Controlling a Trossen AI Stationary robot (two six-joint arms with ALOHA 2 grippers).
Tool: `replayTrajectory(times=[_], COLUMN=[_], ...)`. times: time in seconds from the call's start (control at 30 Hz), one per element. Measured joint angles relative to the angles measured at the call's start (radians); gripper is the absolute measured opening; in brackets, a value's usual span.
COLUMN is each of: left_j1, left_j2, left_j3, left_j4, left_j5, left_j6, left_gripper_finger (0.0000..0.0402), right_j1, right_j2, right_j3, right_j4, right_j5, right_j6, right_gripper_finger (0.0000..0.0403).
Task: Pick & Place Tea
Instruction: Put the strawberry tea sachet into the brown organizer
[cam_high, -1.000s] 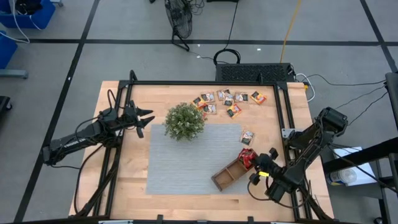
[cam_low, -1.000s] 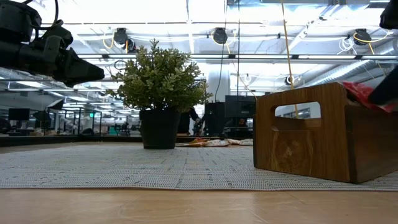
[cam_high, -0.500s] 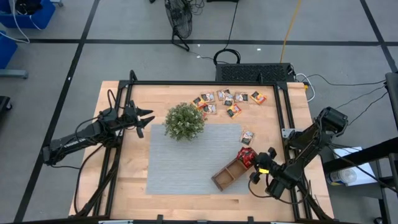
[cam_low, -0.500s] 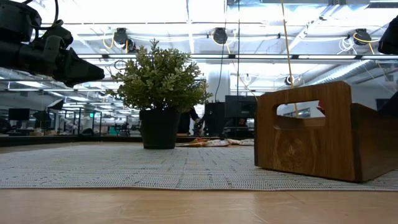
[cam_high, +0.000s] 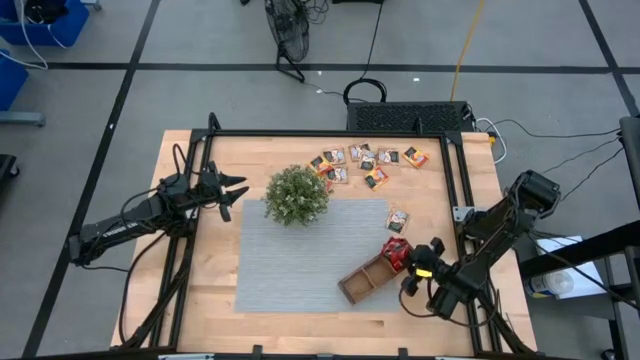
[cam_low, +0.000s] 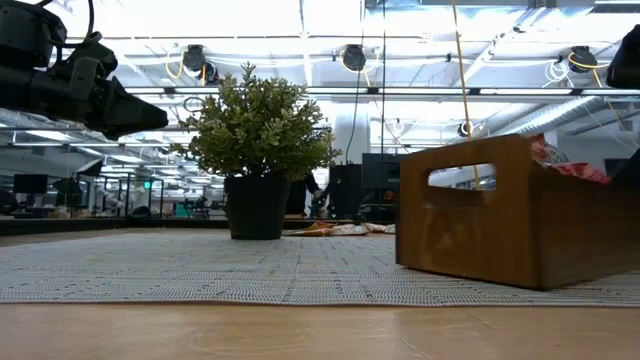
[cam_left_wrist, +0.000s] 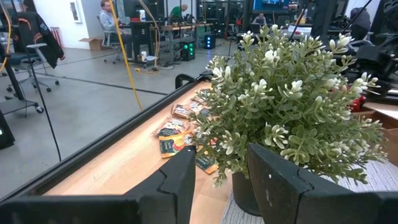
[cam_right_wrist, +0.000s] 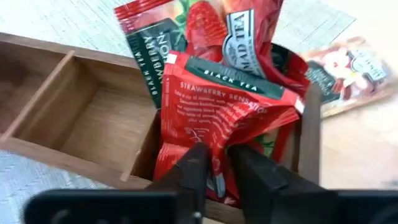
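Two arms in play, but only one counts for what comes next. Going L to R across the bench (cam_high: 200, 300): we see the left tool (cam_high: 232, 190) hanging beside the plant (cam_high: 296, 194), fingers spread w/ nothing between them, well apart from any tea. Its wrist view looks past the plant at the loose sachets (cam_high: 366, 165) scattered along the far edge of the bench, approx. a dozen, mostly dark w/ some orange.

Further R, one pale sachet (cam_high: 398, 220) lies alone on bare wood, just off the mat (cam_high: 300, 255) and near the tray's filled end.

Then the wooden tray (cam_high: 368, 277), lying diagonally: its long axis runs from near-left to far-right, and the red sachets (cam_right_wrist: 227, 99) are heaped in the far-right compartment only; the other two compartments show bare in the right wrist view.

Right tool (cam_high: 415, 270) sits just beside that filled end, on the near-right side of it. In its wrist view (cam_right_wrist: 217, 171) the fingers are nearly together w/ the lower edge of a red strawberry sachet (cam_right_wrist: 224, 118) between them; we judge it pinched but can't be sure.

Key relation: remaining tea lies up-bench, far side, from the right tool, i.e. beyond the tray's filled end. We'd reckon the right arm is nearer the lone pale sachet, and the left arm no closer to the cluster.
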Motion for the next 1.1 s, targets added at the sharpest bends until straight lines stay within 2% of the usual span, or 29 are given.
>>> replayTrajectory(times=[0.13,0.27,1.1], left_j1=[0.000,0.000,0.000], left_j2=[0.000,0.000,0.000], left_j3=[0.000,0.000,0.000], left_j4=[0.000,0.000,0.000], left_j5=[0.000,0.000,0.000], left_j6=[0.000,0.000,0.000], left_gripper_finger=[0.0147,0.0147,0.0148], right_j1=[0.000,0.001,-0.008], right_j2=[-0.040,-0.089,-0.241], right_j3=[0.000,-0.002,-0.001], right_j4=[0.003,0.002,-0.064], right_j5=[-0.041,-0.049,-0.102], right_j6=[0.011,0.005,-0.005], right_gripper_finger=[0.0118,0.0140,0.0134])
